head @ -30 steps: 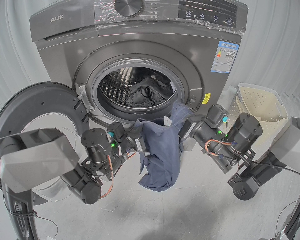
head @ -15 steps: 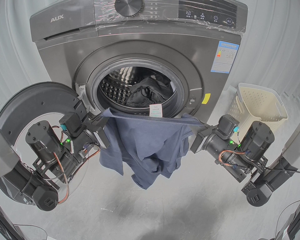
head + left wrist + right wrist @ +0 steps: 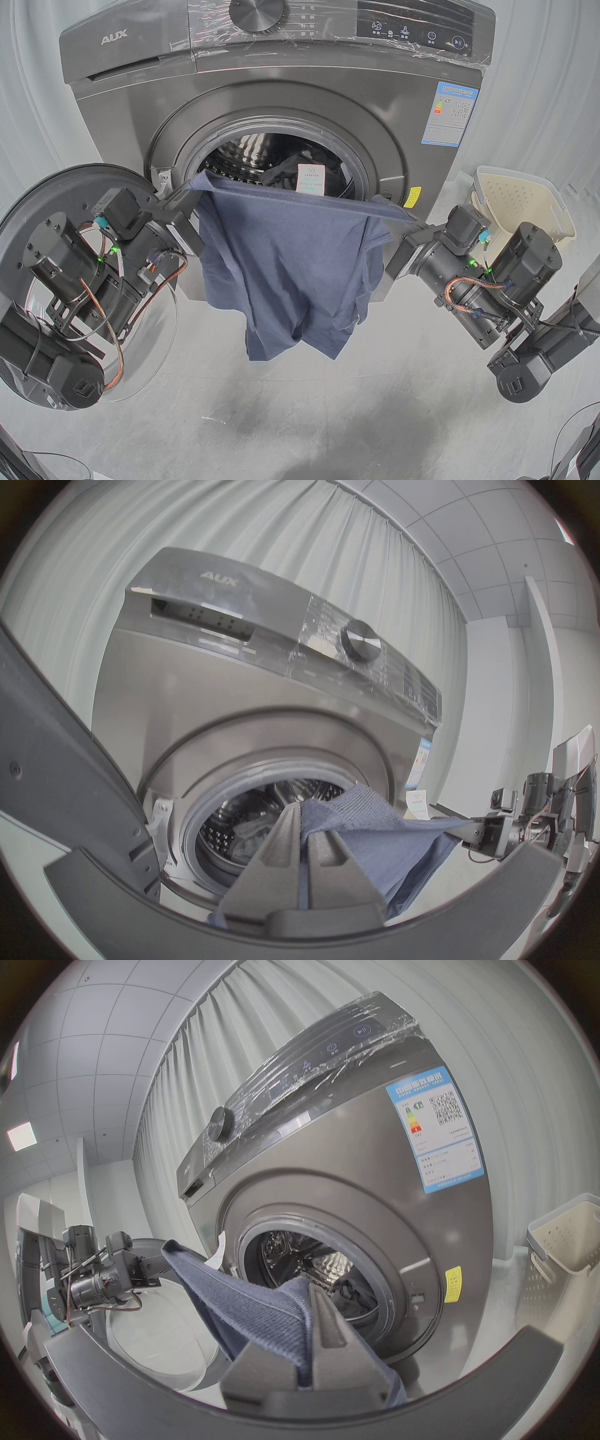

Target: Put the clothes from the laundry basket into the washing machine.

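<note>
Cloth hangs nearest us: a blue garment [image 3: 294, 262], its top edge pulled taut and the rest drooping toward six o'clock above the floor [image 3: 375, 406]. Our left gripper [image 3: 189, 195] is clamped on its nine o'clock corner, and our right gripper [image 3: 405, 220] is pinched on its three o'clock corner. Behind it the washing machine [image 3: 400, 112] stands with its door [image 3: 75, 187] swung open at nine o'clock. Dark clothes [image 3: 281, 172] lie in the drum [image 3: 244, 150]. At three o'clock of the machine we see the cream laundry basket [image 3: 531, 200].
</note>
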Available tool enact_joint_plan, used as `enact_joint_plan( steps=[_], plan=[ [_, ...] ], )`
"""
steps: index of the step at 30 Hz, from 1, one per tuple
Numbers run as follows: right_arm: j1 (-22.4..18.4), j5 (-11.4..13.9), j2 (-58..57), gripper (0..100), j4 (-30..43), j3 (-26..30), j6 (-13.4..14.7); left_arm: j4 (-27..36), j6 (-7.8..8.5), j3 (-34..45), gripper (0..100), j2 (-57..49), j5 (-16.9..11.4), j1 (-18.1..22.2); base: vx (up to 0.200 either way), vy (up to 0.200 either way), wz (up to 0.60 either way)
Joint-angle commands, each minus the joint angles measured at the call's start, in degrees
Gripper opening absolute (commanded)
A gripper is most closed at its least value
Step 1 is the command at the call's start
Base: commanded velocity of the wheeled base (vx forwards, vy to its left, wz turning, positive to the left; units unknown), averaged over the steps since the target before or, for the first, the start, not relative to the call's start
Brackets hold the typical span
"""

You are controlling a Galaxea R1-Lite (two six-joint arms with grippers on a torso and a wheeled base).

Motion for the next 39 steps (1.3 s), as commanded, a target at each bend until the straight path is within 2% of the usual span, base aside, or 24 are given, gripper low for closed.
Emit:
enact_joint_plan(
  steps=[1,9,10,11,16,18,22,31,39],
  plan=[
    [-0.13,-1.20,-0.33,0,-0.02,-2.26,0.01,0.10,-0.06,-1.65,0,-2.10,0.37,0.11,0.000,0.000,0.00],
    [-0.22,-2.78,-0.86,0,-0.02,-4.64,0.19,0.01,0.12,-1.12,0,-2.97,0.63,0.11,0.000,0.000,0.00],
    [-0.05,-4.27,-1.83,0,-0.02,-4.99,0.37,0.01,0.12,-1.03,0,-3.41,0.81,0.02,0.000,0.000,0.00],
    [0.13,-4.54,-2.18,0,-0.02,-4.99,0.45,0.10,0.12,-1.12,0,-3.59,0.81,0.02,0.000,0.000,0.00],
    [0.48,-4.89,-2.26,0,-0.02,-5.87,0.01,0.10,0.20,-2.09,0,-3.59,0.89,0.11,0.000,0.000,0.00],
    [-0.31,-4.89,-1.83,0,-0.02,-5.16,0.10,0.10,0.12,-2.09,0,-3.24,1.86,0.81,0.000,0.000,0.00],
    [-1.72,-4.89,-1.56,0,-0.02,-4.64,0.01,0.01,0.20,-2.26,0,-3.06,1.86,2.48,0.000,0.000,0.00],
    [-0.75,-5.77,-3.76,0,0.16,-4.64,-0.07,-0.08,0.20,-2.70,0,-3.77,1.86,1.43,0.000,0.000,0.00],
    [-0.66,-5.77,-3.76,0,0.07,-1.03,0.01,-0.16,0.47,4.86,0,-3.85,0.63,1.34,0.000,0.000,0.00]
  ],
)
